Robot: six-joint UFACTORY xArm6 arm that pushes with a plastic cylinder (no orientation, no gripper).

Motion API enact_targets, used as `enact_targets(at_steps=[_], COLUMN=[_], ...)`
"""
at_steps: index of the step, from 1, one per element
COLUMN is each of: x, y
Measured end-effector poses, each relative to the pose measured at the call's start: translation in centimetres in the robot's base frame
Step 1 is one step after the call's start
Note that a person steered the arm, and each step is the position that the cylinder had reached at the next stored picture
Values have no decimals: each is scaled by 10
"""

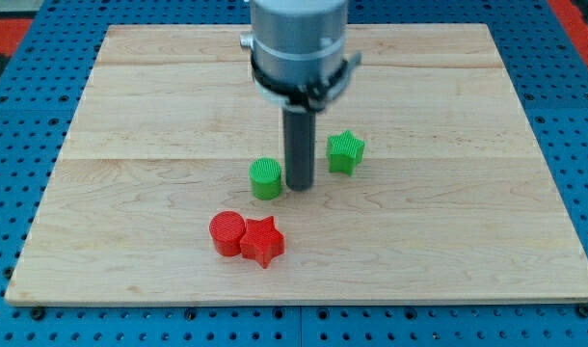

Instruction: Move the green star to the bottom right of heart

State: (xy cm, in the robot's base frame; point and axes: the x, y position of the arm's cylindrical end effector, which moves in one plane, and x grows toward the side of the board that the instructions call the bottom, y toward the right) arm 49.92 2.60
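Four blocks lay on the wooden worktop (130, 96) at inspection. The green star (345, 151) sat right of centre in the frame. A green cylinder (266, 178) stood left of it. A red cylinder (227, 232) and a red star (262, 240) touched one another at lower centre.

My tip (300, 185) rested between the two green blocks, just beside the green cylinder and a little apart from the green star. The tool is a bare rod with no jaws; it held nothing and touched no block that could be confirmed.

No heart-shaped block could be made out. The rounded red block may be the heart viewed at a flat angle, but its outline was too small to settle. On that reading the task appeared to be at the approach step, with the star not yet displaced. The next move would call for bringing the tip round to the star's upper right side, then pushing it down and leftward to finish below and right of the red pair.

The arm housing hid part of the worktop's upper centre, and was itself cut off at the frame's top.
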Motion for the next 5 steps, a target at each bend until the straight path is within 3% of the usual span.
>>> enact_targets(at_steps=[1, 2, 3, 4, 5], x=[-47, -133, -182, -122, -13], y=[42, -7, -9, 25, 59])
